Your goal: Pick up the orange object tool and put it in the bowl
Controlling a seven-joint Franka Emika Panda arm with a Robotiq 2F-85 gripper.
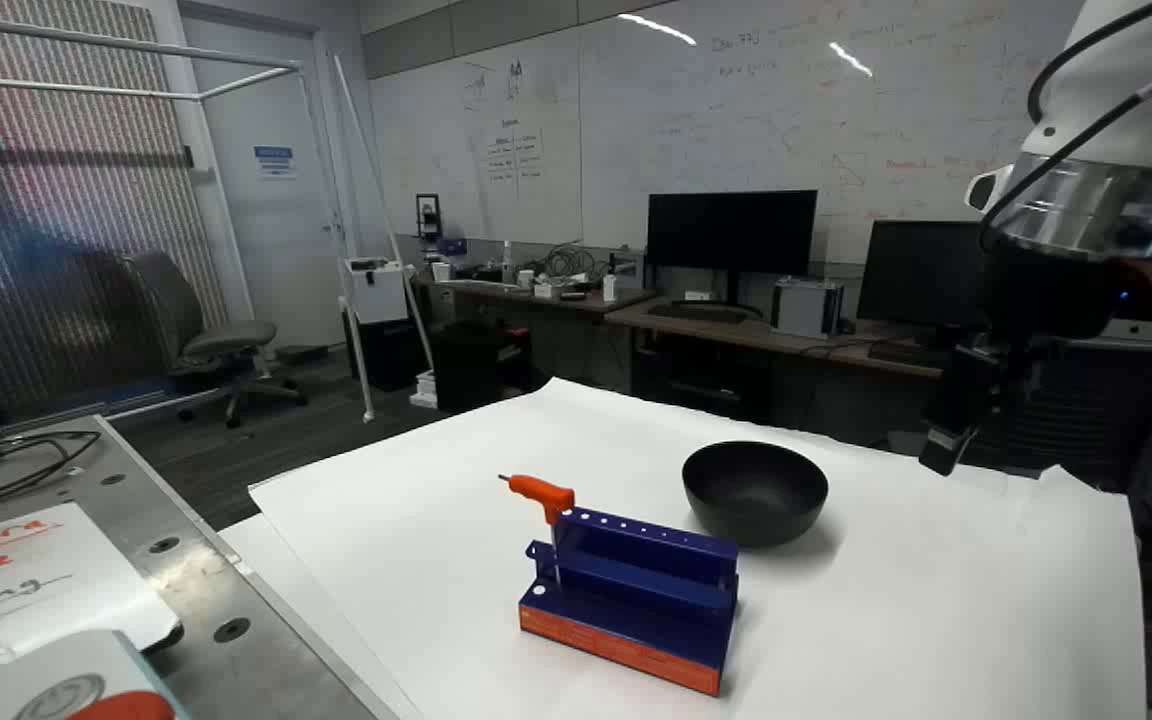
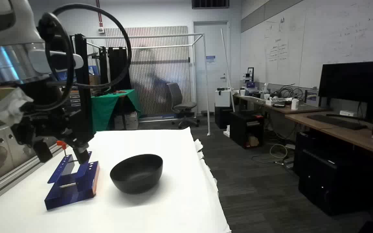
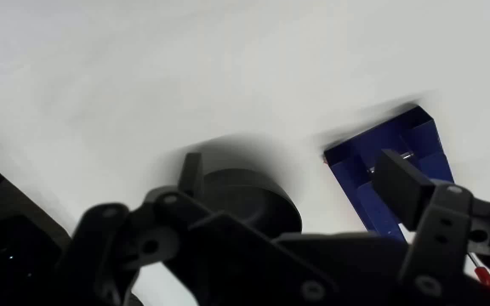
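Its height hard to judge, the pincer [image 2: 62, 152] hangs empty, jaws wide apart, clear of bowl [image 1: 754, 505] and orange tool [image 1: 543, 491].

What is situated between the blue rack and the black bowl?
In the wrist view, only bare white sheet shows between the blue rack and the black bowl.
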